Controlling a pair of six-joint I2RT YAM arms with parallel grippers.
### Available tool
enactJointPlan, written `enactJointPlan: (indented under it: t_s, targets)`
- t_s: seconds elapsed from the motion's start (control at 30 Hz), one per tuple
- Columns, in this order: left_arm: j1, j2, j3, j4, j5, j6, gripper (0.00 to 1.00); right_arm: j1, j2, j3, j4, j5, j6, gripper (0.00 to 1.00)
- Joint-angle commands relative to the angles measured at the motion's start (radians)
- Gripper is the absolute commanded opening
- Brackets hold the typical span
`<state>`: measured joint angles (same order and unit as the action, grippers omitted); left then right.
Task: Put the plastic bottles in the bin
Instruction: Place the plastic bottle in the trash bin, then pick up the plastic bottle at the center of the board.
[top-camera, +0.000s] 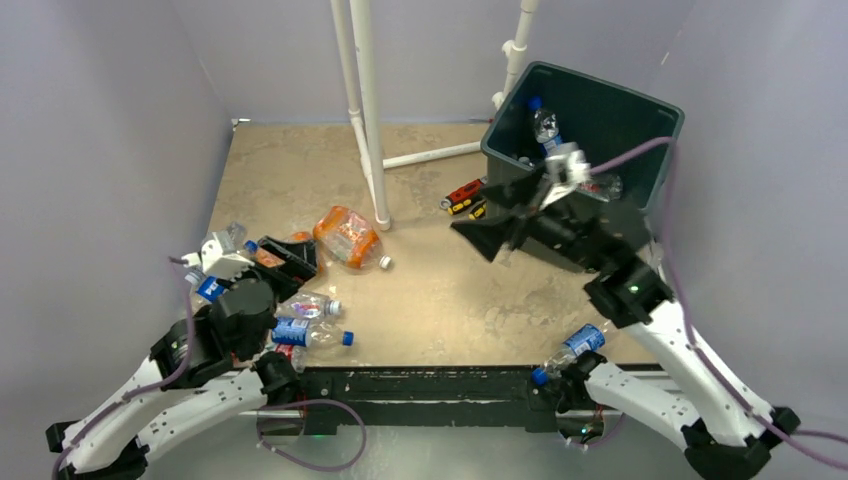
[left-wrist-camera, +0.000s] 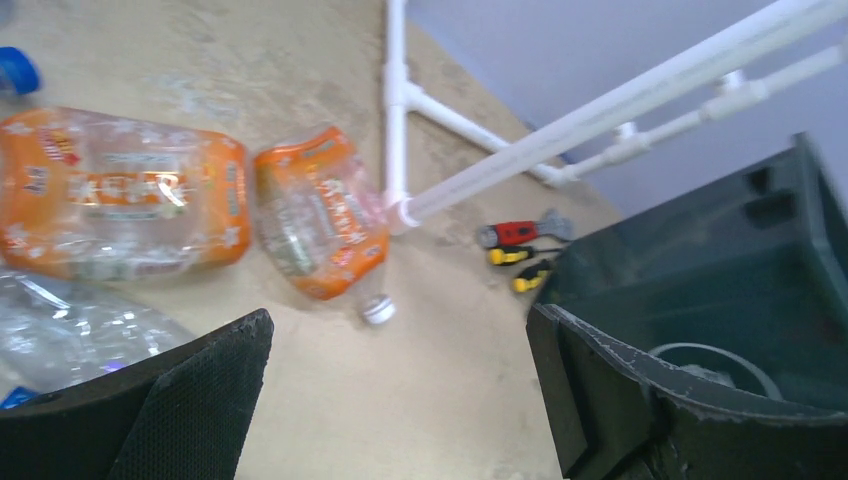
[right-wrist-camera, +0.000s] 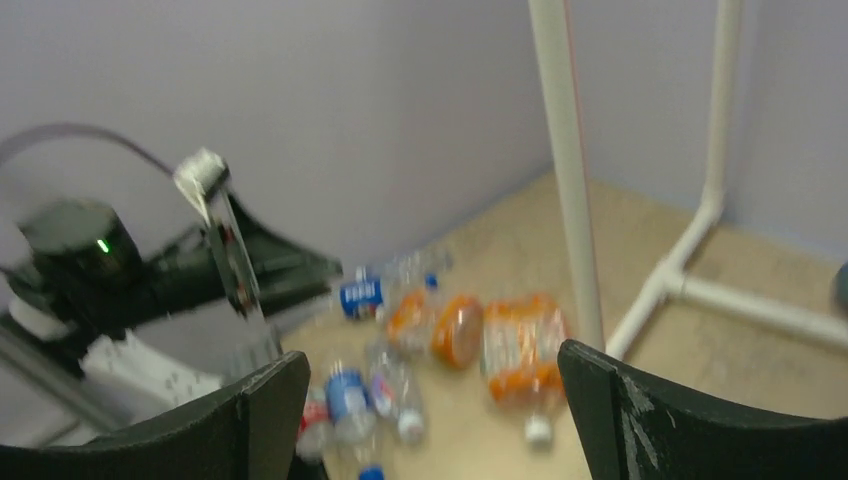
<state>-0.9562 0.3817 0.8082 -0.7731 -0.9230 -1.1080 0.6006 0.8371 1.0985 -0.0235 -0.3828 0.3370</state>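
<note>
From above and behind I see the whole table (top-camera: 470, 290); my low wrist cameras both catch the orange-labelled bottle (left-wrist-camera: 318, 212) and pipe frame (right-wrist-camera: 562, 150).

Dark green-grey square plastic bin (top-camera: 600, 115). Crushed clear plastic bottle with orange label (top-camera: 346, 235): white print on the orange, white cap. Clear plastic bottle with blue label (top-camera: 295, 328), near left: blue cap. Near-right bottle (top-camera: 578, 345): same blue label and cap. Tan tabletop (top-camera: 450, 300), darker mottled blotches. White pipe frame (top-camera: 368, 120). Small tools (top-camera: 465, 195): red, yellow, black. Walls (top-camera: 100, 150) pale lilac-grey. Left arm (top-camera: 170, 410), right arm (top-camera: 690, 370): white shells, black joints, purple cables.
</note>
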Motion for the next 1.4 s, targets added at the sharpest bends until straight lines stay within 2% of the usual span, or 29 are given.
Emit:
enactJointPlan:
  t_s: [0.0,0.2,0.33,0.47,0.6,0.7,0.83,1.03,1.2,1.37]
  targets:
    - [-0.003,0.112,0.029,-0.2,-0.075,-0.083,0.99,0.102,0.006,-0.171,0.004,0.106,-0.026,0.99]
    - [-0.003,0.273,-0.008,-0.232,-0.047,-0.162,0.99,0.263,0.073,-0.357,0.114,0.276,-0.007,0.99]
    - [-0.003,0.394,-0.039,-0.205,0.005,-0.195,0.99,0.385,0.192,-0.425,0.22,0.361,-0.007,0.99]
    - [-0.003,0.453,-0.063,-0.151,0.024,-0.22,0.99,0.435,0.324,-0.506,0.418,0.442,0.015,0.99]
    - [-0.003,0.415,-0.102,-0.086,0.052,-0.218,0.98,0.435,0.493,-0.523,0.577,0.567,0.02,0.97]
    - [-0.003,0.346,-0.147,-0.014,0.091,-0.162,0.96,0.435,0.639,-0.512,0.712,0.631,-0.018,0.93]
    - [-0.003,0.238,-0.18,0.012,0.123,-0.135,0.93,0.434,0.814,-0.478,0.863,0.631,-0.086,0.83]
    - [-0.003,0.115,-0.181,-0.013,0.125,-0.119,0.93,0.433,1.018,-0.363,0.936,0.622,-0.131,0.76]
    - [-0.003,0.102,-0.153,-0.034,0.127,-0.096,0.93,0.433,1.106,-0.303,0.959,0.677,-0.151,0.78]
    - [-0.003,0.114,-0.128,-0.047,0.116,-0.068,0.93,0.433,1.181,-0.228,0.909,0.663,-0.204,0.76]
